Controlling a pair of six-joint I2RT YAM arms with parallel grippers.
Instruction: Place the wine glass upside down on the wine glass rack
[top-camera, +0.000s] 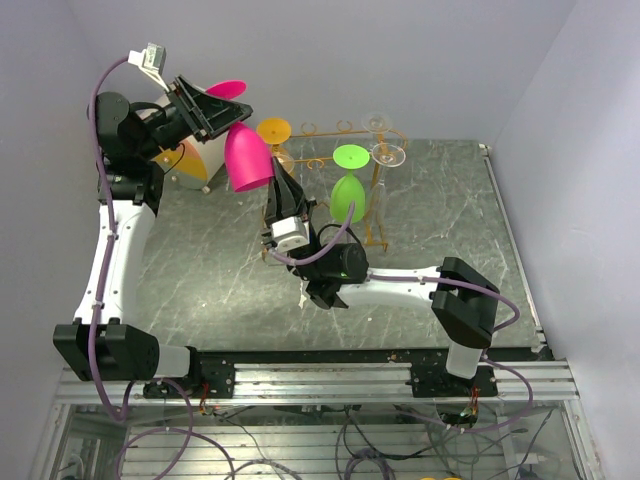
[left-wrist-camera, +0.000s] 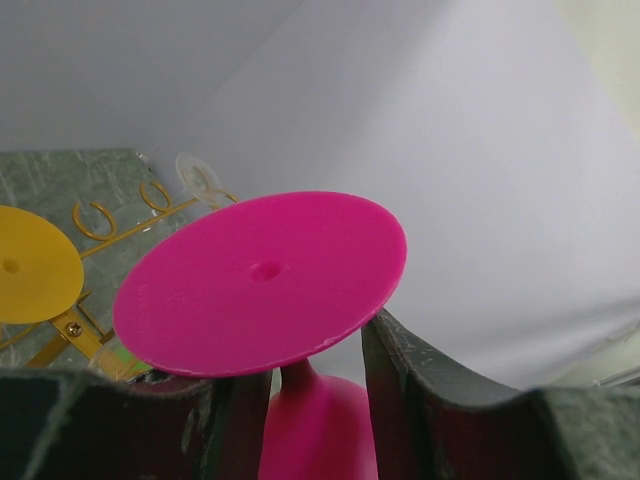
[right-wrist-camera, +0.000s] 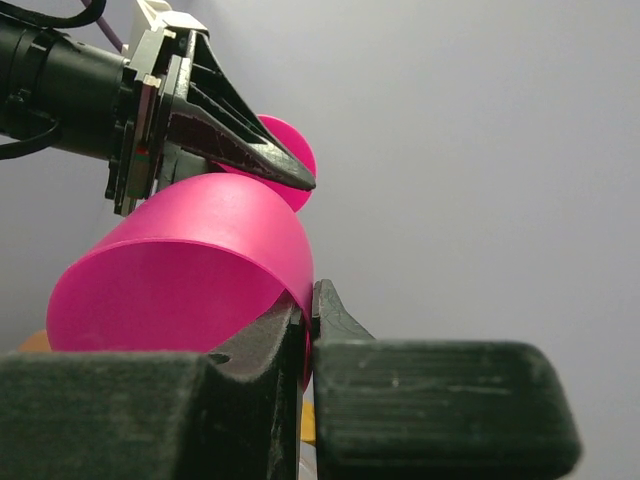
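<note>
From the left wrist, cannot see most of the pink wine glass (left-wrist-camera: 260, 280) stem, sunk between the fingers of the left gripper (left-wrist-camera: 310, 385), nor the bowl past the bottom edge. Cannot follow the wine glass rack (left-wrist-camera: 80, 335) behind the pink foot, nor the yellow glass (left-wrist-camera: 30, 275) beyond the left edge. From the right wrist, cannot see the bowl's lower rim behind the right gripper (right-wrist-camera: 306, 300).

Hot magenta all over the wine glass (top-camera: 247, 155): bowl, stem and foot, solid and opaque. The wine glass rack (left-wrist-camera: 150, 224) gleams orange-gold. There's a yellow-orange glass (top-camera: 274, 130), a lime green glass (top-camera: 348, 195) and a clear glass (top-camera: 388, 155). The worktop (top-camera: 200, 260) is dark grey-green marble with pale veins running through it. Left gripper (top-camera: 228, 112) and right gripper (top-camera: 272, 182) are black, the arms (top-camera: 120, 250) white with black joints, the cables (top-camera: 95, 110) purple. Walls (top-camera: 420, 60) are pale lilac-white.
</note>
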